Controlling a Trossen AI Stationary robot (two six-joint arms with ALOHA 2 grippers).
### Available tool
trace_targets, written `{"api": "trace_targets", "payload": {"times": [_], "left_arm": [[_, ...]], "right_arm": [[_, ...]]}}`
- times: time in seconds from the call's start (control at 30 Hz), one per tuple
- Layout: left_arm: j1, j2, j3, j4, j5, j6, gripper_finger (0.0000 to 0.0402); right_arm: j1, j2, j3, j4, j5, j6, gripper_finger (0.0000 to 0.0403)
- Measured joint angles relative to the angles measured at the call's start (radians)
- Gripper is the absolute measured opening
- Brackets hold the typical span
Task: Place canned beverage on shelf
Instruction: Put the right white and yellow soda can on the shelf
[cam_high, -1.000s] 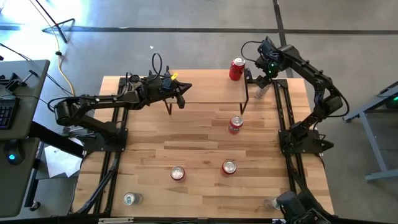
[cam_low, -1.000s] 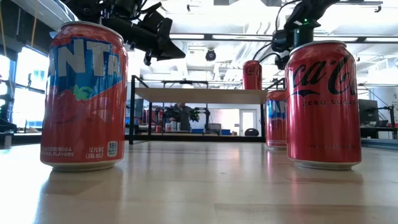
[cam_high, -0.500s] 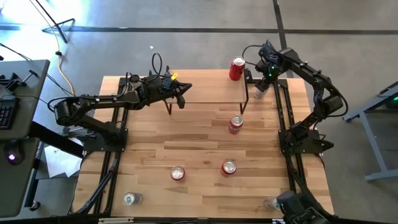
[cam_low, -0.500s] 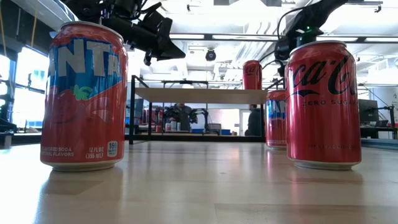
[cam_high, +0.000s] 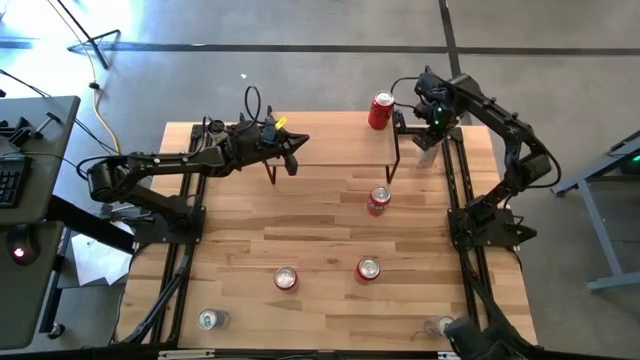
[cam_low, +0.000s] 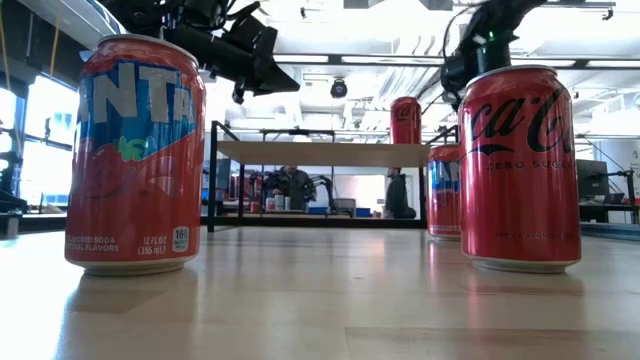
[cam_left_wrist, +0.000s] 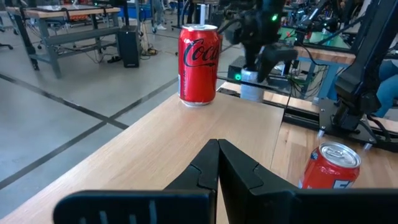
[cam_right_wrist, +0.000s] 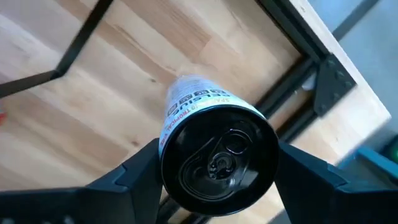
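Observation:
The shelf, a light wooden top on black wire legs, stands at the table's far middle. A red Coca-Cola can stands upright on its far right corner and also shows in the left wrist view. My right gripper is just off the shelf's right end, over a white can with a black lid, and is shut on it. My left gripper is shut and empty. It hangs above the shelf's left part, clear of the top, as the low view shows. My right gripper holds the white can by its two opposite sides, just below the lid, between its two fingers. The fingers come from above and point down, and the can stays upright. Whether its bottom is on the table, I cannot tell.
Three red cans and two pale cans stand on the tabletop nearer the front. The shelf's black right leg is close to the white can. The table's right edge and the arm's black frame are beside it.
My right gripper has moved a little toward the table's near edge, so less of the can shows from above.

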Motion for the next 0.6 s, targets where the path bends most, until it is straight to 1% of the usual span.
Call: {"api": "trace_targets", "payload": {"times": [0.13,0.2,0.33,0.43,0.6], "left_arm": [[0.000,-0.009,0.000,0.000,0.000,0.003,0.0000],[0.000,-0.016,0.000,0.000,0.000,0.003,0.0000],[-0.001,-0.037,0.000,0.000,0.000,0.003,0.0000],[-0.003,-0.051,0.000,-0.003,0.000,0.003,0.0000],[-0.003,-0.067,0.000,-0.003,0.000,0.003,0.0000]], "right_arm": [[0.064,-0.023,0.113,-0.156,0.003,0.098,0.0241],[0.108,-0.046,0.166,-0.193,-0.006,0.143,0.0241],[0.204,-0.120,0.254,-0.157,-0.119,0.223,0.0241],[0.293,-0.170,0.287,-0.197,-0.149,0.284,0.0241],[0.424,-0.251,0.298,-0.172,-0.204,0.377,0.0241]]}}
